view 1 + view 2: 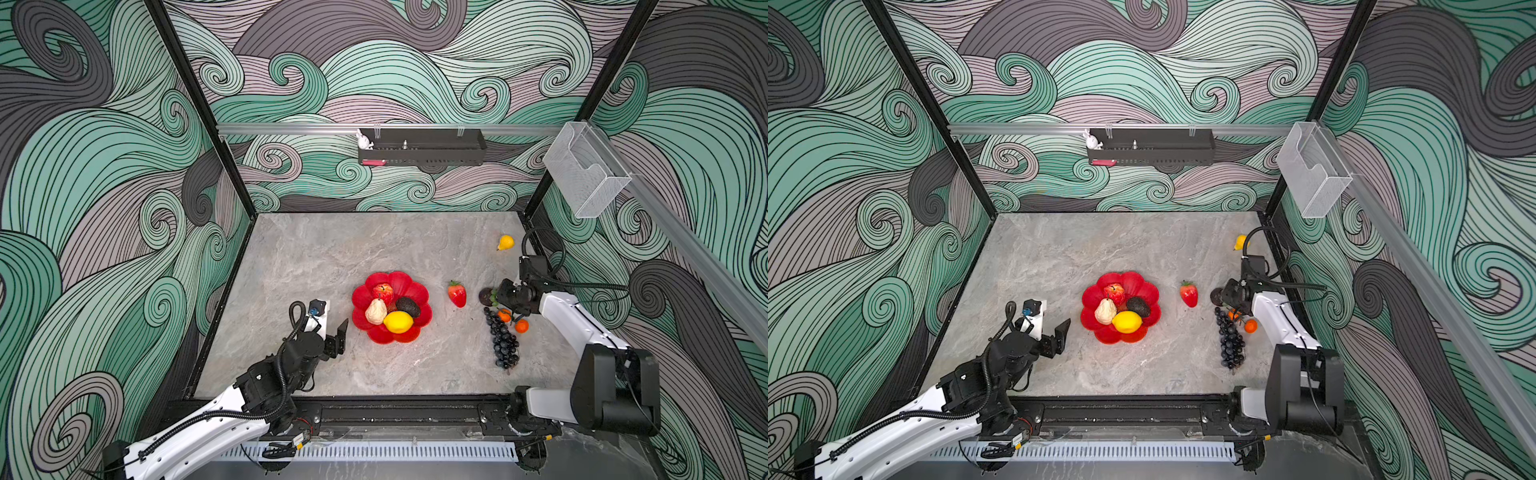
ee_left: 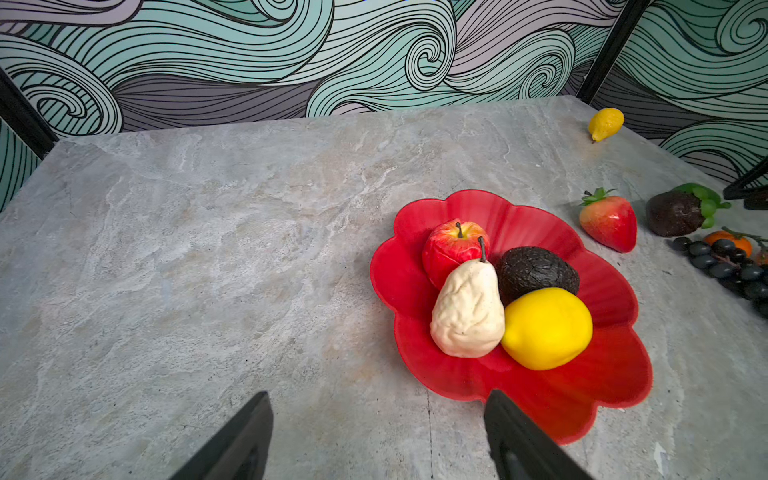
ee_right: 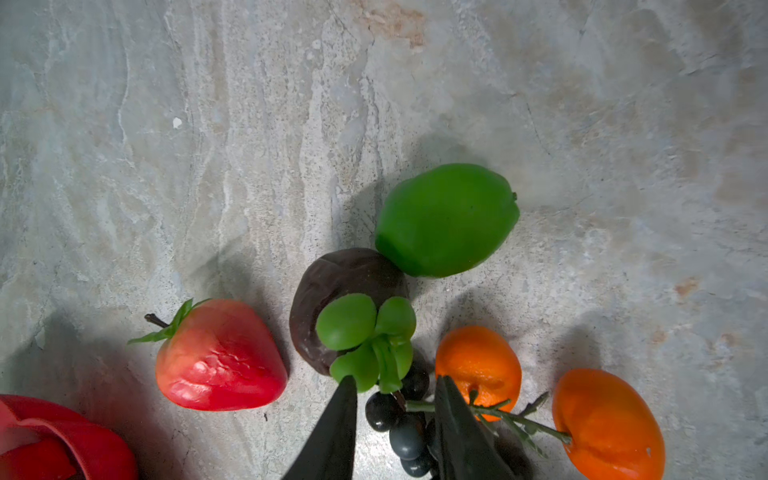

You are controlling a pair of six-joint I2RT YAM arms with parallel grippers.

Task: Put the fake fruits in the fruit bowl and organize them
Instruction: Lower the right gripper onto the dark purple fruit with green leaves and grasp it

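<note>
Black left end effector (image 2: 378, 399) hangs just short of the fruit bowl (image 1: 405, 282), fingers wide apart and holding nothing.

In the bowl, bunched together: apple (image 1: 383, 292), pear (image 1: 375, 311), avocado (image 1: 408, 306), lemon (image 1: 398, 321).

Left on the bench (image 1: 332, 257):
- strawberry (image 1: 457, 294), between the bowl and the right end effector (image 3: 395, 380)
- crowded at the right end effector's tips: dark fruit (image 3: 332, 282) with a green calyx, lime (image 3: 446, 220), grape bunch (image 1: 503, 340), two small oranges (image 3: 478, 361)
- small yellow fruit (image 1: 505, 242), well beyond it

Right fingers stand close about the grape stem and calyx. Whether they are clamped, I cannot tell.

Judgement: roughly a third done.
</note>
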